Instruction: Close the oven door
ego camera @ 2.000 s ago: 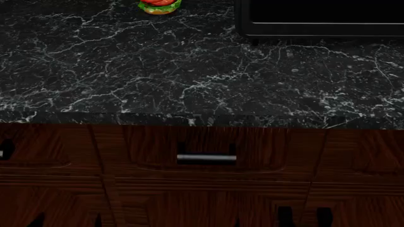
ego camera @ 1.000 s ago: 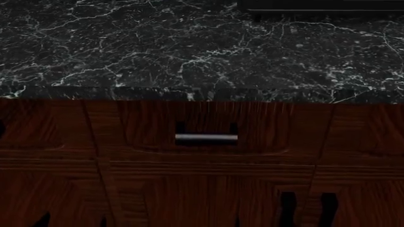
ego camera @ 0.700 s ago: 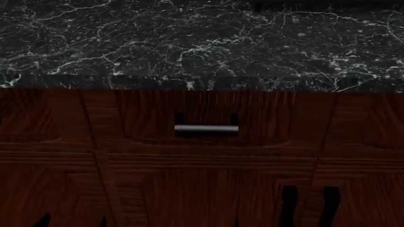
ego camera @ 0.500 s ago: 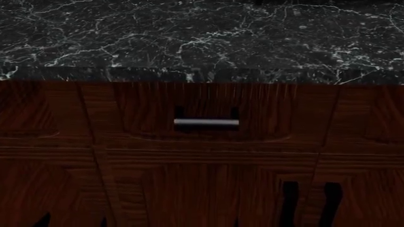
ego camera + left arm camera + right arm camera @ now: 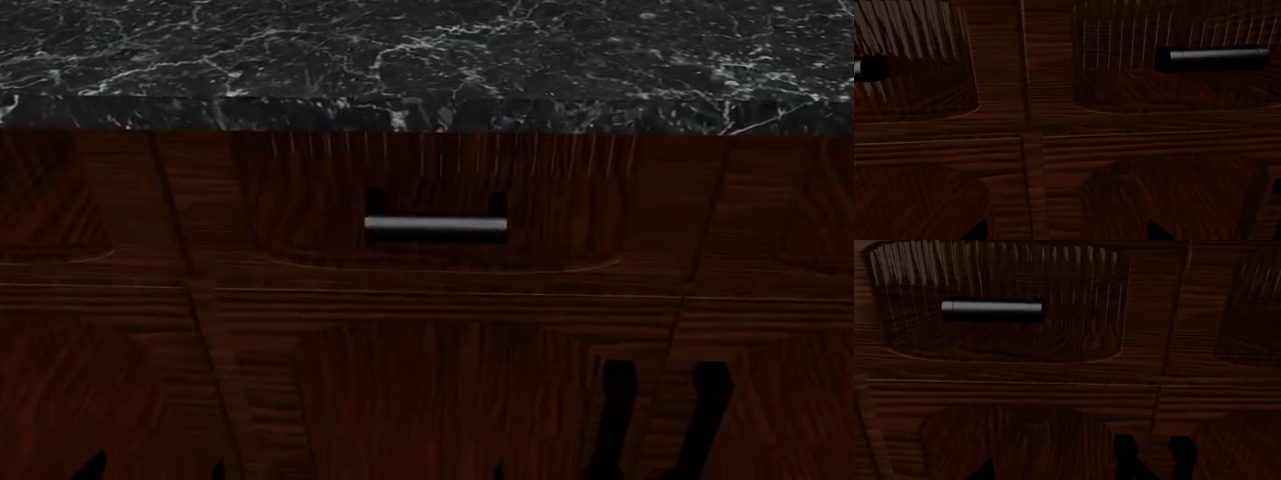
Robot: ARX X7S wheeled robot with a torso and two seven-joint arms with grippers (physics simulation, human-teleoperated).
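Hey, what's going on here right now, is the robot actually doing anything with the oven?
Not yet. Nothing is being handled: only the fingertips of both grippers show, at the bottom edge of the views, and the oven door is not in sight. The head camera looks at the front edge of a black marble countertop and, below it, a dark wooden drawer front with a short silver handle. Both wrist cameras face the same dark wood cabinetry. The door still has to be found and reached.

left arm: fingertips just in view at the bottom edge | right arm: fingertips just in view at the bottom edge | jaws: both open
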